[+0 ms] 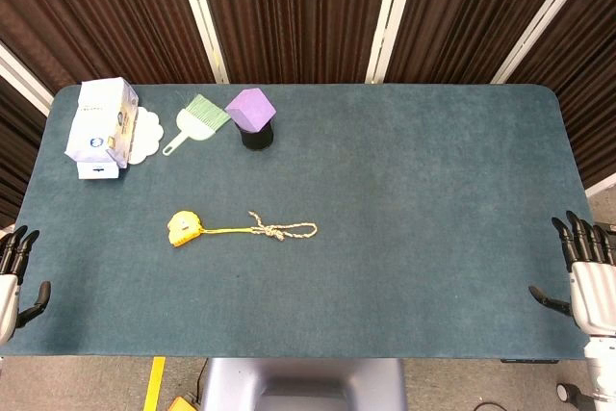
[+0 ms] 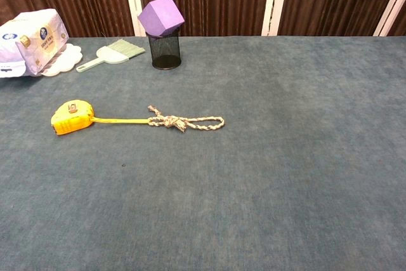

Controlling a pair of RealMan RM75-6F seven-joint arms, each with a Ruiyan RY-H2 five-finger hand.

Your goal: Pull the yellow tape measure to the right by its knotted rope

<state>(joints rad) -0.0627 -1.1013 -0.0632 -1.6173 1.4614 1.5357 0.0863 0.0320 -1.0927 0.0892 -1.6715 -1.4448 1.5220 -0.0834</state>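
Observation:
A yellow tape measure (image 1: pixel 182 228) (image 2: pixel 72 117) lies on the blue-grey table (image 1: pixel 414 199), left of centre. A short length of yellow tape runs right from it to a knotted beige rope (image 1: pixel 283 231) (image 2: pixel 184 122) that ends in a flat loop. My left hand (image 1: pixel 13 276) sits at the table's left front edge, fingers spread and holding nothing. At the right front edge, my right hand (image 1: pixel 587 271) is likewise spread and holding nothing. Both hands are far from the rope. Neither hand shows in the chest view.
At the back left stand a white tissue pack (image 1: pixel 101 127) on a white scalloped mat, a small green hand brush (image 1: pixel 197 120), and a black mesh cup (image 1: pixel 256 134) with a purple block (image 1: pixel 251 108) on top.

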